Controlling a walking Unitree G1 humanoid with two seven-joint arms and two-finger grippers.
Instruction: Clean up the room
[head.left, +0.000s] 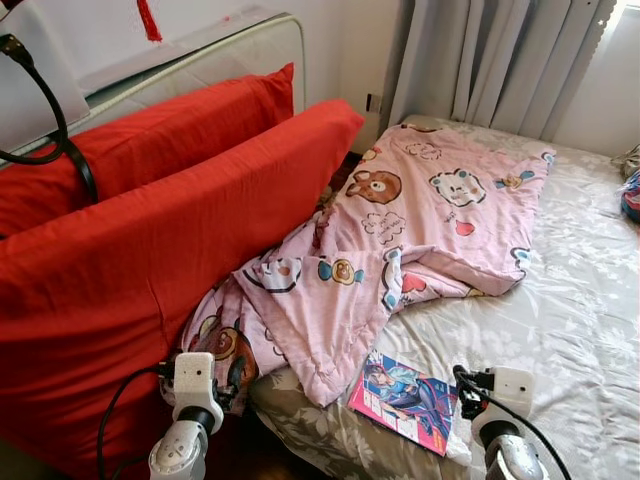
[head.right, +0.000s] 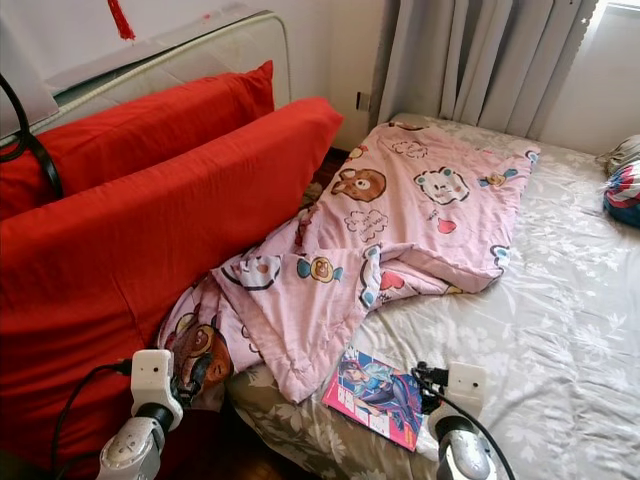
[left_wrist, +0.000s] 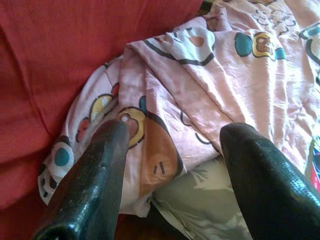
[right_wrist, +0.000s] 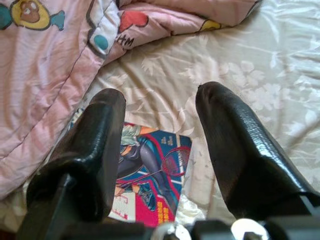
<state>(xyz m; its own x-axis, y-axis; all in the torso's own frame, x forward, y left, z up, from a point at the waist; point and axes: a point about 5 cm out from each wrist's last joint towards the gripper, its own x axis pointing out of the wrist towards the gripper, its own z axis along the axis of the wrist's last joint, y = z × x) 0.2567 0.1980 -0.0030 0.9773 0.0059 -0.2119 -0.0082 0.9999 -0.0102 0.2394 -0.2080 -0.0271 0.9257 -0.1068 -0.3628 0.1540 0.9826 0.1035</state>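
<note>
The pink cartoon blanket (head.left: 400, 235) lay rumpled across the bed (head.left: 560, 330), its long axis running diagonally from the far side near the curtains (head.left: 490, 60) down toward the near-left corner, where its lower end spilled off the mattress edge against the big red cushion (head.left: 150, 260). A second red cushion (head.left: 140, 140) stood behind that one, along the headboard (head.left: 200, 55).

A magazine (head.left: 405, 400) with a blue and pink cover rested flat on the floral sheet at the near edge of the bed, just beside the blanket's lowest fold, its long side angled down toward the right.

The left end effector (left_wrist: 170, 165) was released, fingers (left_wrist: 90, 185) spread wide, hovering over the hanging corner of the blanket where it met the red cushion; the fabric sat between and beyond the tips, not gripped. The right end effector (right_wrist: 160, 130) was also spread apart, holding nothing, poised above the sheet with the magazine lying just under and beside its one finger (right_wrist: 95, 150).

At the bed's far right edge a blue and red bundle (head.left: 631, 195) showed, too cut off to identify.
</note>
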